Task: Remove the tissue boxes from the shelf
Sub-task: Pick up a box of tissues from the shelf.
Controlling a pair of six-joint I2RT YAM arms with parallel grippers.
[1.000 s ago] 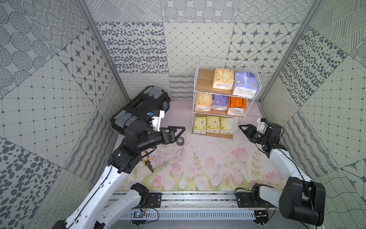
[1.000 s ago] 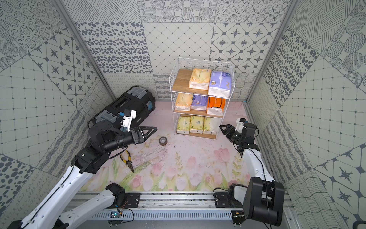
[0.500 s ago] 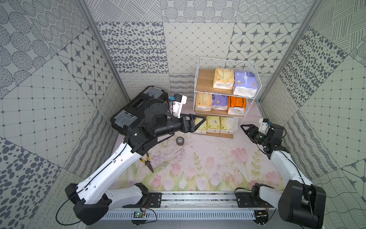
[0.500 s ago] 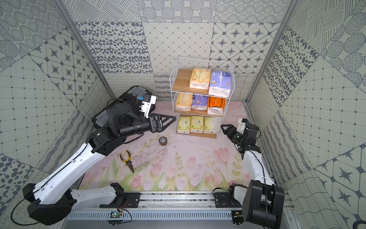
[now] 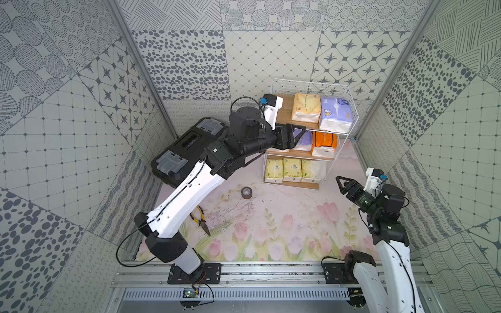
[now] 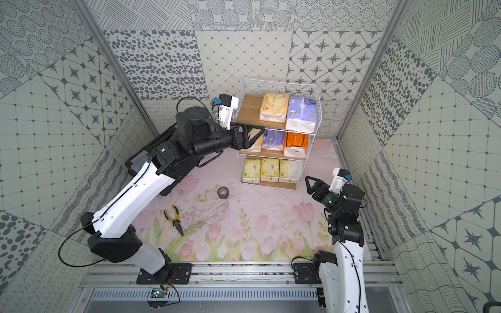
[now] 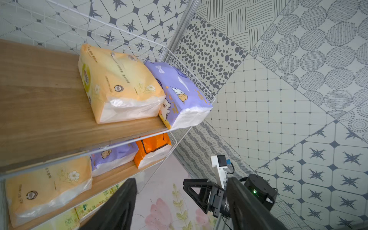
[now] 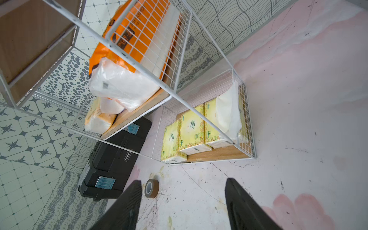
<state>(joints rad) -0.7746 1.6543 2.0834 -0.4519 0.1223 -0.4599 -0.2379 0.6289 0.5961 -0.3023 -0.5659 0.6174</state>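
The shelf stands at the far right of the bench, against the back wall, with all eight tissue packs on it. On the top board a pale orange pack lies just left of a lavender pack, the two touching. On the middle board, from left to right, are a second pale orange pack, a second lavender pack and a bright orange pack. On the bottom board three yellow-green packs stand side by side.

The left end effector hangs in front of the shelf, at about the height of the top board. Its fingers are spread with nothing between them. Whether it touches the wire cannot be told.

The right end effector is just right of the shelf's bottom corner, nearer than the shelf. Its fingers are spread and empty.

A black toolbox sits at the far left. A brown tape roll lies on the bench near the shelf's bottom left corner, and pliers lie nearer, to the left.
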